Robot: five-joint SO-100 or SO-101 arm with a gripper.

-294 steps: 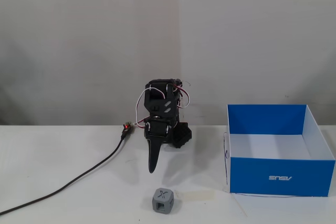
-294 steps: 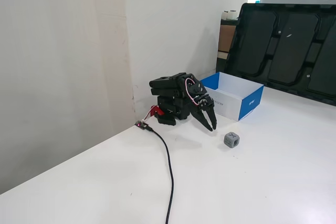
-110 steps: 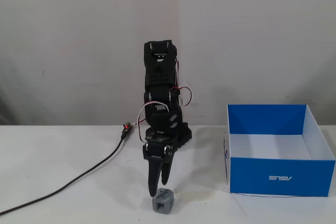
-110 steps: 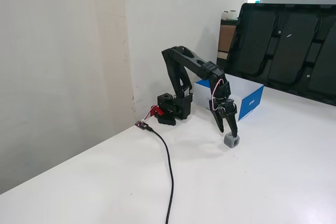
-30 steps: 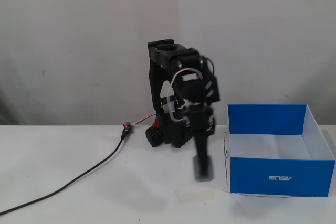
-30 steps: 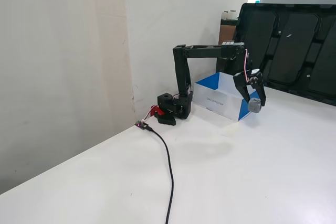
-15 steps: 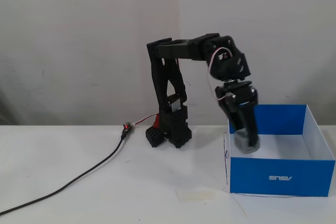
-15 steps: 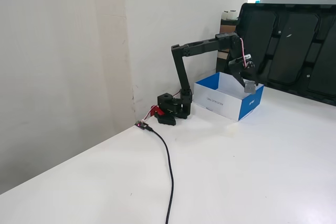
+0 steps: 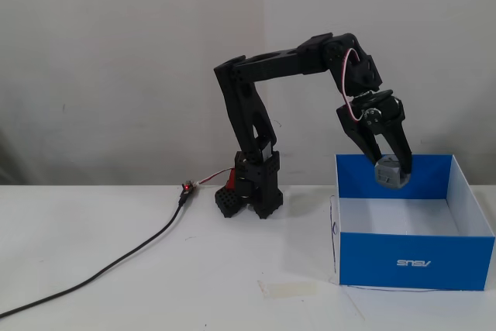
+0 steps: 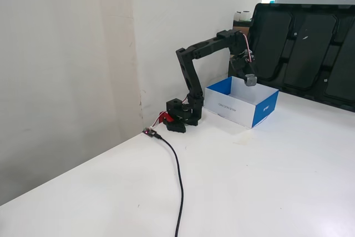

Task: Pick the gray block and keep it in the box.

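Note:
The gray block [image 9: 388, 173] [image 10: 250, 80] hangs in the air above the inside of the box, with my gripper [image 9: 390, 168] [image 10: 249, 77] shut on it. The box [image 9: 415, 261] [image 10: 265, 109] is a shallow open cardboard one, blue at the front and back and white at the sides, standing on the white table to the right of the arm's base [image 9: 249, 195] in both fixed views. The black arm reaches up and over from its base, and its fingers point down into the box's opening. The block is well clear of the box floor.
A black cable [image 9: 116, 261] [image 10: 178, 181] with a red plug runs from the arm's base toward the left front of the table. A strip of pale tape [image 9: 288, 288] lies on the table in front of the base. Large dark trays [image 10: 305, 48] lean behind the box.
The arm has swung further over the box and lifted, carrying the gray block from the box's near left wall to above its back half. The grip has held.

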